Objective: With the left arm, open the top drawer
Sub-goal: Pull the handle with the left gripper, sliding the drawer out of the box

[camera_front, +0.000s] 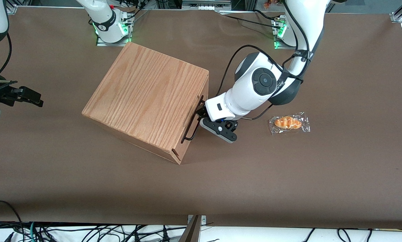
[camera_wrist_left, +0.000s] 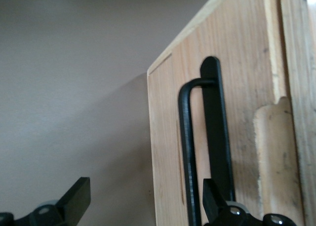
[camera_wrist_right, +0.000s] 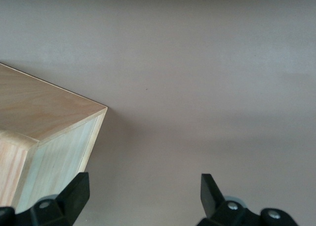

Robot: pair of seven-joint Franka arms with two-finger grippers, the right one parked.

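Note:
The oak-grain cabinet (camera_front: pixel 147 97) stands on the brown table, its drawer fronts facing the working arm's end. In the front view the top drawer shows only as the black wire handle (camera_front: pixel 191 125) along the cabinet's upper front edge. The left arm's gripper (camera_front: pixel 201 113) is right at that handle. In the left wrist view the pale drawer front (camera_wrist_left: pixel 165 137) and the thin black handle bar (camera_wrist_left: pixel 185 147) lie between the fingers (camera_wrist_left: pixel 213 196), with the bar close to one of them. The gripper (camera_wrist_left: pixel 144 189) is open and grips nothing. The drawer front looks close against the casing.
A wrapped bread roll (camera_front: pixel 289 122) lies on the table toward the working arm's end, beside the left arm's wrist. The cabinet's corner (camera_wrist_right: pixel 44 137) shows in the right wrist view. Bare brown table (camera_front: pixel 221 188) lies between the cabinet and the front camera.

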